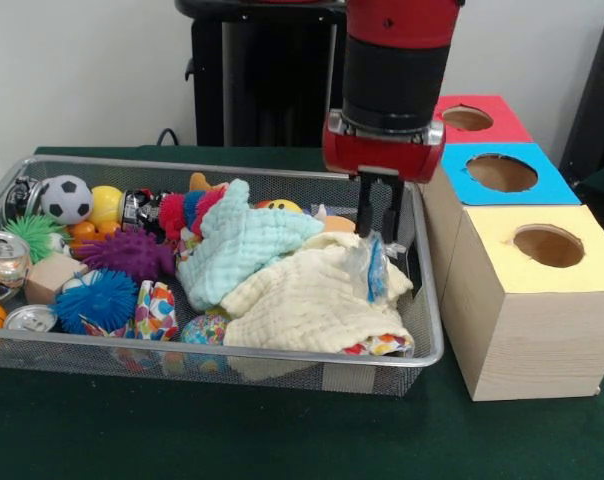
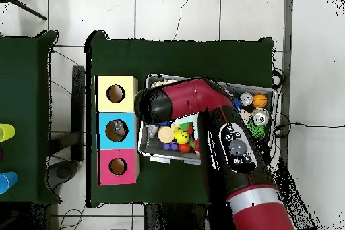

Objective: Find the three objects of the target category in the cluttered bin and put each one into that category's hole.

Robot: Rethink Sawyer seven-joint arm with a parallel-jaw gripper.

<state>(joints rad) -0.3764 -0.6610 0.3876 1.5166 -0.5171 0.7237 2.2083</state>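
Note:
A wire mesh bin (image 1: pixel 427 300) is full of clutter. It holds a mint cloth (image 1: pixel 242 250), a cream cloth (image 1: pixel 297 300), a soccer ball (image 1: pixel 66 198), a yellow ball (image 1: pixel 106 203), and spiky balls in purple (image 1: pixel 130 252), blue (image 1: pixel 97 300) and green (image 1: pixel 32 235). My gripper (image 1: pixel 380 228) hangs over the bin's right end, nearly closed. Its fingertips hold a clear plastic packet with blue inside (image 1: pixel 374 268), which hangs over the cream cloth. In the overhead view the arm (image 2: pixel 189 102) hides the gripper and most of the bin.
Three wooden boxes with round holes stand right of the bin: yellow (image 1: pixel 547 245) nearest, then blue (image 1: pixel 502 172), then red (image 1: pixel 467 118). Overhead they are the yellow (image 2: pixel 115 94), blue (image 2: pixel 116 131) and red (image 2: pixel 118 166) boxes. Two cans (image 1: pixel 4 258) and a wooden cube (image 1: pixel 52 275) lie at the bin's left end.

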